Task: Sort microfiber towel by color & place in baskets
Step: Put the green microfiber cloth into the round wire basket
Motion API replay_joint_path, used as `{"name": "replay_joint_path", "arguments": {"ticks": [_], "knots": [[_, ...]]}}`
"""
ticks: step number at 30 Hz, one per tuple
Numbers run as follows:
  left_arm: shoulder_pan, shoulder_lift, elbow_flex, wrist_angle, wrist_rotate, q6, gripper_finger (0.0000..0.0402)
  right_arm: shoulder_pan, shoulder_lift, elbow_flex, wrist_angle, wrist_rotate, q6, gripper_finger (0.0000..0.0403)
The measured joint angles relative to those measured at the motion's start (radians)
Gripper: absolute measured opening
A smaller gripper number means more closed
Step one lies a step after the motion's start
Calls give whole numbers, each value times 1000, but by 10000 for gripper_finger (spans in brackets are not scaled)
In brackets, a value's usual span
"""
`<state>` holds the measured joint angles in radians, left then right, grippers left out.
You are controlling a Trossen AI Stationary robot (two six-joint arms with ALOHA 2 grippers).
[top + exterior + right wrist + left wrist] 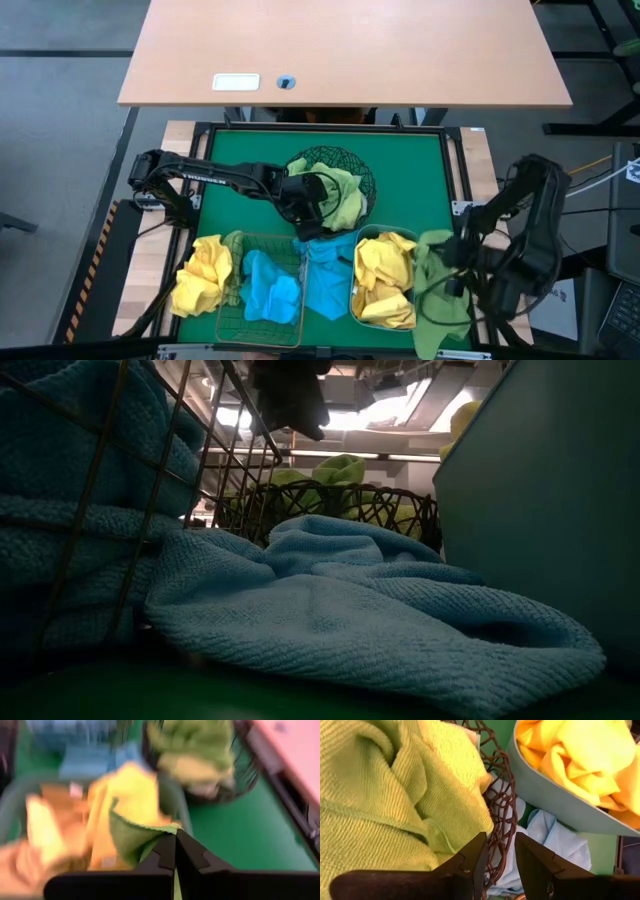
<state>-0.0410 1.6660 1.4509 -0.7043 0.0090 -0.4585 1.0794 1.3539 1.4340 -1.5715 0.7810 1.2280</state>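
The green towel (438, 290) hangs limp beside the plastic tub (356, 300) at the tabletop's right edge; light and soft, it is best pinched at a raised fold. The right pincer (175, 837) is clamped on its edge. The left pincer (499, 857) stands half-open, hovering above the mesh bowl's (502, 795) rim.

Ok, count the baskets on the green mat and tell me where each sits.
3: round black wire-mesh bowl at the mat's far middle; rectangular copper wire basket at the near edge; translucent bluish plastic tub to that basket's right. None seems hidden.
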Motion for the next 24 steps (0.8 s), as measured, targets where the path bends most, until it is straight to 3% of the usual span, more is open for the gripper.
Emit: {"name": "replay_joint_path", "arguments": {"ticks": [11, 24], "knots": [[0, 0, 0, 55, -1, 0, 96, 0, -182, 98, 0, 430, -122, 1], [1, 0, 0, 80, -1, 0, 96, 0, -227, 365, 0, 733, -481, 0]]}}
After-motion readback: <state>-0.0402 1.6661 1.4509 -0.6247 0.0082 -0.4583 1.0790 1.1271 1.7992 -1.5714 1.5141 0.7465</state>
